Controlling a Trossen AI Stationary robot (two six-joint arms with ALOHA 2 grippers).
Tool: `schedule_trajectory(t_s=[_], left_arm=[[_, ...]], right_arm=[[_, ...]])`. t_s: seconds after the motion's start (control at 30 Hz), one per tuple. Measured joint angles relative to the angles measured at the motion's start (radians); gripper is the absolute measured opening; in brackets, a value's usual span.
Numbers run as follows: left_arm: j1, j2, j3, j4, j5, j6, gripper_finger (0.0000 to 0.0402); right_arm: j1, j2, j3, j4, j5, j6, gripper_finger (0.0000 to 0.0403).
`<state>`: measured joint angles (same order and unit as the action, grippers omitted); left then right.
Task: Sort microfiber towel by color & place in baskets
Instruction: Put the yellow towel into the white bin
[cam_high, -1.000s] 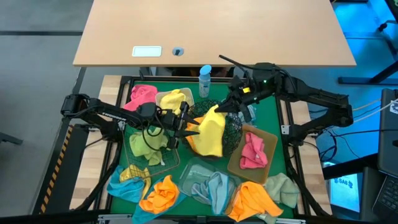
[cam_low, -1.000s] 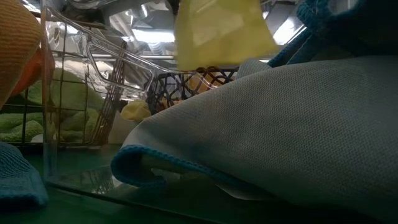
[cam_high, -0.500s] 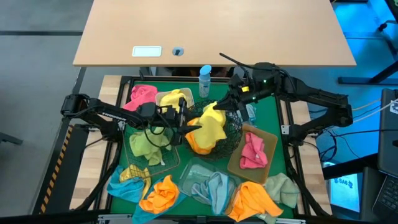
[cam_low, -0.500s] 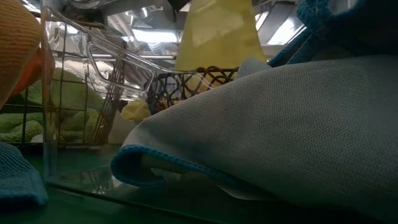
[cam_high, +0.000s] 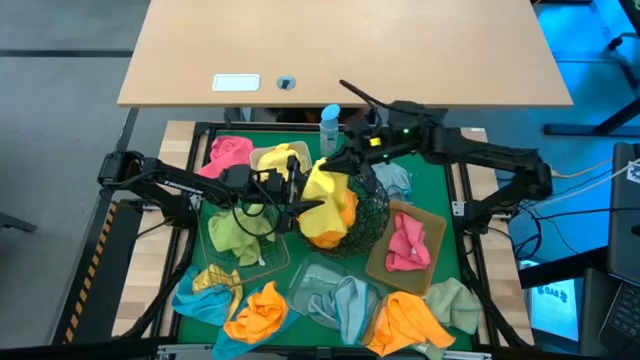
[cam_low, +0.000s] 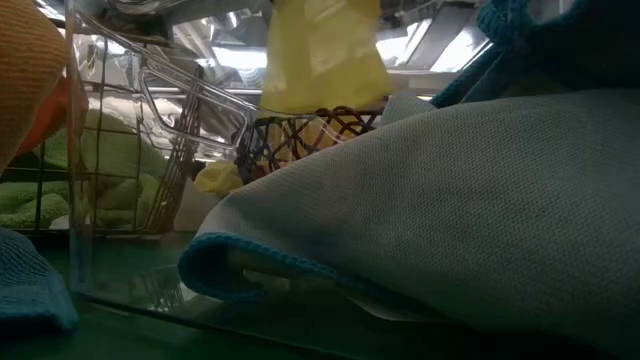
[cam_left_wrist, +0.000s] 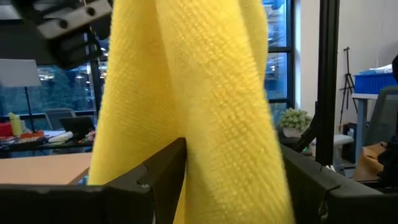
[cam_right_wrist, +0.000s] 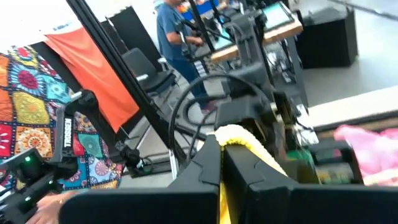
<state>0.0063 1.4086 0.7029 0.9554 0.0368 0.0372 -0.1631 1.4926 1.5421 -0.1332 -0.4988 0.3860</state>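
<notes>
A yellow microfiber towel (cam_high: 328, 190) hangs from my right gripper (cam_high: 337, 163), which is shut on it, above the left rim of the round black wire bowl (cam_high: 368, 215). An orange towel (cam_high: 325, 232) lies in that bowl. My left gripper (cam_high: 303, 206) is open just left of the bowl. In the left wrist view its fingers (cam_left_wrist: 166, 177) stand on either side of the hanging yellow towel (cam_left_wrist: 205, 106). The white tub (cam_high: 268, 158) holds another yellow towel. My right gripper pinches the yellow towel's bunched upper end (cam_right_wrist: 239, 138) between its two fingers, reaching in nearly level from the table's right side. The towel hangs slack below the fingers, lifted over the bowl's rim. My left gripper: I cannot tell whether its open fingers touch the towel between them.
The wire basket (cam_high: 262, 258) holds pale green towels, the clear tray (cam_high: 300, 280) light blue ones, the tan tray (cam_high: 432, 222) a pink one. Loose towels lie along the near edge and at the far left (cam_high: 228, 152). A bottle (cam_high: 329, 125) stands at the far edge.
My right gripper has carried the yellow towel toward the table's left and far edge. The towel first sank and bunched over the bowl, then rose again. It now hangs shorter, over the bowl's left rim, nearer my left gripper.
</notes>
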Motion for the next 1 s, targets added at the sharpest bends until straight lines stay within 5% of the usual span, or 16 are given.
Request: schedule_trajectory(t_s=[0.3, 0.67, 0.77, 1.0], left_arm=[[0.0, 0.0, 0.0, 0.001, -0.004, 0.002, 0.0191], [0.001, 0.0, 0.0, 0.002, -0.004, -0.002, 0.0038], [0.004, -0.005, 0.0, 0.003, -0.003, -0.003, 0.0007], [0.041, -0.076, 0.0, 0.001, -0.002, -0.002, 0.0003]], right_arm=[[0.0, 0.061, 0.0, 0.141, -0.014, 0.001, 0.0003], [-0.001, 0.061, 0.0, 0.14, -0.009, 0.032, 0.0043], [-0.001, 0.058, 0.0, 0.141, -0.009, 0.028, 0.0065], [-0.003, 0.02, 0.0, 0.14, -0.009, 0.025, 0.0147]])
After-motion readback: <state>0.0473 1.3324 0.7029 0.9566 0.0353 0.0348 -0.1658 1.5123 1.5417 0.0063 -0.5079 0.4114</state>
